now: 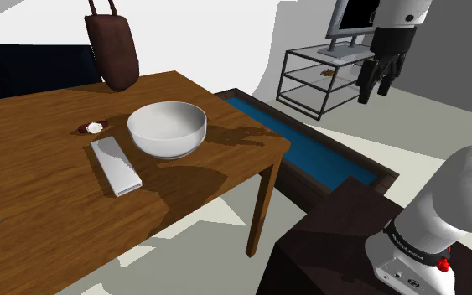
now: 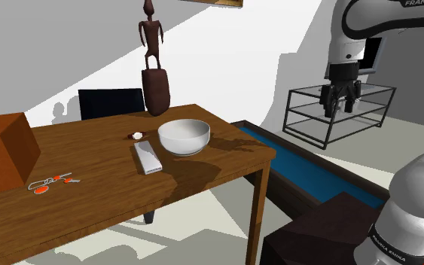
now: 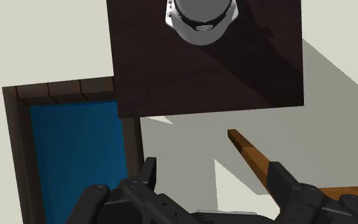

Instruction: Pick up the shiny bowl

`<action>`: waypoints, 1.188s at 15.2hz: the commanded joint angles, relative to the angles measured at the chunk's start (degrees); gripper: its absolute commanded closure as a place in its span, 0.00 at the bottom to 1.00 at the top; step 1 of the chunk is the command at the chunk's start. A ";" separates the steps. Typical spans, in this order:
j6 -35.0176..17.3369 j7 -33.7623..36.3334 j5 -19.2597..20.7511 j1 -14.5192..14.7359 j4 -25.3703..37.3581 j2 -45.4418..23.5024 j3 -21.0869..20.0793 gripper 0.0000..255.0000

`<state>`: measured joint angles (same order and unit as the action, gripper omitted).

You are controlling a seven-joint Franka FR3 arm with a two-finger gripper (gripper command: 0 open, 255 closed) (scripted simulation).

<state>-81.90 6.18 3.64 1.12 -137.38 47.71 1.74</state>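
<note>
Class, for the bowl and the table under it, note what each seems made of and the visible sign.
Bowl: pale grey-white, smooth, softly shaded inside; glazed ceramic or dull metal, the look leaves it open. Table: wood, warm brown with darker grain streaks along the top; a faint sheen suggests varnish.

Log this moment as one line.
phase: approach not begun | gripper: open, empty, raised beyond the table's end | white bowl: upright on table, untouched
</note>
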 commanded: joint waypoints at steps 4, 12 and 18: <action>-2.12 3.07 -2.35 1.11 2.58 -5.16 -2.80 0.00; -6.39 10.84 -6.31 3.28 12.43 -20.19 -9.53 0.00; -7.81 16.69 -6.88 4.59 22.67 -32.47 -13.88 0.00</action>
<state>-89.79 21.68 -3.21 5.46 -117.01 17.59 -11.34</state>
